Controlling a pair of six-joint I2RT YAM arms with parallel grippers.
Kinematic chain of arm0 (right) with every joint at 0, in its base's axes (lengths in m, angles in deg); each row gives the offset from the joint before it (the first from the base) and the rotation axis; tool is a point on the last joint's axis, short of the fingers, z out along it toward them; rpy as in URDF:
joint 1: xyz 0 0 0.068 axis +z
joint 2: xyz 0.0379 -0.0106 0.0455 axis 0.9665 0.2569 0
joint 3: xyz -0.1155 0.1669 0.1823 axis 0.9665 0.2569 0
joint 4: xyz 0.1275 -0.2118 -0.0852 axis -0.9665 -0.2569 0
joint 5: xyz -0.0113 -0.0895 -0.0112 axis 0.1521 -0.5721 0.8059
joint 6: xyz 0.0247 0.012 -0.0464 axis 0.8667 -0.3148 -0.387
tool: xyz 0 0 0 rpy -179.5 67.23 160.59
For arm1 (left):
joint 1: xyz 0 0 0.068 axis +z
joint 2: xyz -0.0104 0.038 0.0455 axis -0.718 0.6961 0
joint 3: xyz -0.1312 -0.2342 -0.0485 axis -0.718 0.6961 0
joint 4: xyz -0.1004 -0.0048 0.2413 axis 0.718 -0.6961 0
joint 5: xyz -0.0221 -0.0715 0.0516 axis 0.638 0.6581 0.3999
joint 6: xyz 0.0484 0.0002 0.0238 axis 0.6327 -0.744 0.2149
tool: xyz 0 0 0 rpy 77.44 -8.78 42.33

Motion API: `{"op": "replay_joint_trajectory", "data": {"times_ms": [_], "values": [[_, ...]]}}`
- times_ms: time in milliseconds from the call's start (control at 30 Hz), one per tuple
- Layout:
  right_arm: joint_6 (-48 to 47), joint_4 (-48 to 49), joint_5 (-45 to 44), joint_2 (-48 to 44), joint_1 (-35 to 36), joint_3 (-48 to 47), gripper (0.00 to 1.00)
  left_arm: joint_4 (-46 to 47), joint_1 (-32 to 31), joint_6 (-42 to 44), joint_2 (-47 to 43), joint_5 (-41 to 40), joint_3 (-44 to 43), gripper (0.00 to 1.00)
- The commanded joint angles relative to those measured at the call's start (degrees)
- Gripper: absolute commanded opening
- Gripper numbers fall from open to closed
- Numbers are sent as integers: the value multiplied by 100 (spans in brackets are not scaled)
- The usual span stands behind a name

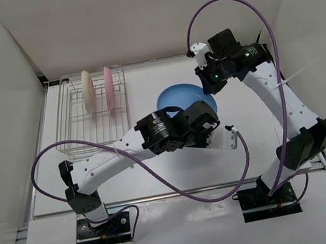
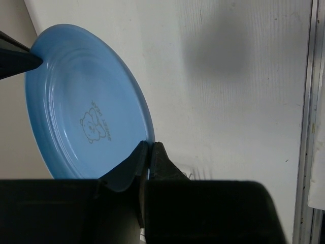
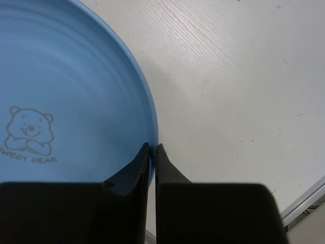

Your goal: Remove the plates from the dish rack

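Both arms are on the same plate here. The left fingers [image 2: 163,163] are pinched together on the rim of the light blue plate [image 1: 177,97], and the right fingers [image 3: 168,169] are clamped on that rim too, at the far side from the left pair. So the plate with its little bear print hangs between the two sets of fingers. It looks lifted off the bench [image 1: 161,75], though I can't be sure from here. It reads to me as a hand-over, and the trick is for one side to let go cleanly while the other keeps a firm bite. Neither arm should tug or twist while both are clamped, or that thin rim could slip. Whichever arm keeps it should hold the plate level and set it flat on open bench beside its own fingers. Counting up, there are three plates in all. One blue plate is out here, while one cream plate [image 1: 88,91] and one pink plate [image 1: 109,88] stand on edge side by side. Both are in the single wire dish rack [image 1: 77,136], well apart from both sets of fingers on the left pair's side.
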Motion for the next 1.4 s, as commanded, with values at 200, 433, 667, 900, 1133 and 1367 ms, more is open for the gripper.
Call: {"op": "replay_joint_trajectory", "data": {"times_ms": [200, 433, 667, 900, 1133, 1367], "values": [[39, 235, -626, -140, 58, 265, 0, 1191, 113, 40, -351, -864, 829, 11], [92, 367, -628, 245, -372, 54, 0, 1596, 306, -144, -579, -1077, 1559, 43], [162, 473, -355, 571, -504, -69, 0, 1666, 640, -259, -684, -892, 1559, 40], [214, 1015, -355, 1001, -872, -175, 0, 1850, 1412, -548, -1123, -945, 1569, 45], [1075, 1905, 128, 1950, -1620, -245, 0, 2071, 3828, -1427, -1914, -262, 1577, 100], [1612, 2098, 849, 3013, -1884, -553, 0, 2290, 5974, -1998, -2530, 1040, 2156, 100]]}}
